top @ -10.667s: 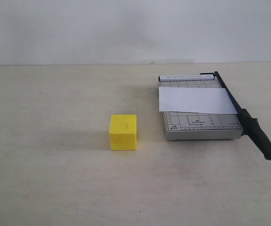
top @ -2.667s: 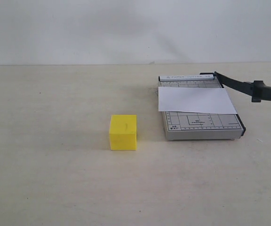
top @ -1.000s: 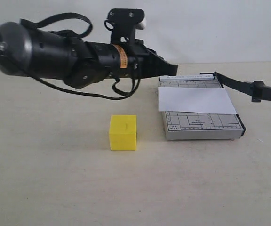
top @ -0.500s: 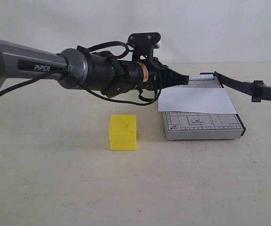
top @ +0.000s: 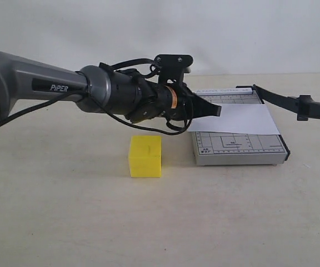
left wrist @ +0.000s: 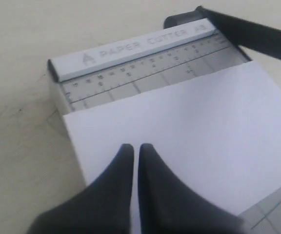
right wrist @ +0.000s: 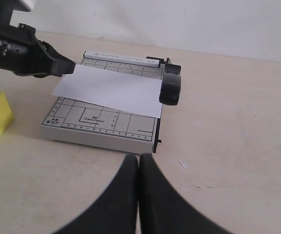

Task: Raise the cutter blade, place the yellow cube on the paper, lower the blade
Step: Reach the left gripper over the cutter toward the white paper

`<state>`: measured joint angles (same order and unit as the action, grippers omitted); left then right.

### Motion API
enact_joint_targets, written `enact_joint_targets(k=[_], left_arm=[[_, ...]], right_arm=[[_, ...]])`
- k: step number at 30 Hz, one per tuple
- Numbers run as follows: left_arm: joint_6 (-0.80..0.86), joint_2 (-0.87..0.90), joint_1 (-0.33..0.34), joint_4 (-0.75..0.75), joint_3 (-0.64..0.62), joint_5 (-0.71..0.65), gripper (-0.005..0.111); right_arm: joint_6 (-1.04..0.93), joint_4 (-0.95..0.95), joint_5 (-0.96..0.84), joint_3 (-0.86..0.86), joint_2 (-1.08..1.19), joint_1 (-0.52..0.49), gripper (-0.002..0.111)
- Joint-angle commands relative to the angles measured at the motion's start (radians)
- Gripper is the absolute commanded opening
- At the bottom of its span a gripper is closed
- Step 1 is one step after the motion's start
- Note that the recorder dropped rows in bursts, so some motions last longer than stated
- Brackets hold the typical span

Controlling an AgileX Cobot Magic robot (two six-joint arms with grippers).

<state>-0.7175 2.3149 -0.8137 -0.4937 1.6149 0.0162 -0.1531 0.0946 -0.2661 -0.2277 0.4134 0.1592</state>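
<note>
Stretched in from the left edge of the desk with the left gripper, fingers pressed together on nothing, tips over the left end of the paper; cannot tell whether touching the sheet. Lying flat across the grey board, toward the right edge of the desk: the paper. Hinged at the board's far right corner and tilted up clear of the board: the cutter blade, handle hanging in the air out toward the right edge. Resting on the bare desk near its middle, left of the board and apart from it, below the arm: the yellow cube, untouched. Seen only in its own wrist view: the right gripper, fingers likewise clenched and empty, above bare desk near the board's blade-side corner.
</note>
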Motion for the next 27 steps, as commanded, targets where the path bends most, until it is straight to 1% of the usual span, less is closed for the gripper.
enact_joint_targets(k=[1, 5, 9, 13, 18, 19, 24, 27], left_arm=[[0.015, -0.005, -0.022, -0.001, 0.014, 0.125, 0.004], [0.015, 0.014, -0.036, -0.001, 0.014, 0.148, 0.004], [0.005, 0.055, -0.036, -0.001, 0.014, 0.161, 0.004], [-0.089, 0.06, -0.036, -0.001, 0.014, 0.149, 0.004], [-0.1, 0.077, -0.036, -0.001, 0.014, 0.149, 0.004], [-0.133, 0.08, -0.036, -0.001, 0.014, 0.152, 0.004], [-0.183, 0.082, -0.036, -0.001, 0.014, 0.155, 0.004], [-0.27, 0.082, -0.036, -0.001, 0.014, 0.157, 0.004]], right_arm=[[-0.002, -0.001, 0.0, -0.004, 0.004, 0.0, 0.0], [-0.002, -0.001, 0.0, -0.004, 0.004, 0.0, 0.0], [-0.002, -0.001, 0.0, -0.004, 0.004, 0.0, 0.0], [-0.002, -0.001, 0.0, -0.004, 0.004, 0.0, 0.0], [-0.002, -0.001, 0.0, -0.004, 0.004, 0.0, 0.0], [-0.002, -0.001, 0.0, -0.004, 0.004, 0.0, 0.0], [-0.002, -0.001, 0.0, -0.004, 0.004, 0.0, 0.0], [-0.002, -0.001, 0.0, -0.004, 0.004, 0.0, 0.0]])
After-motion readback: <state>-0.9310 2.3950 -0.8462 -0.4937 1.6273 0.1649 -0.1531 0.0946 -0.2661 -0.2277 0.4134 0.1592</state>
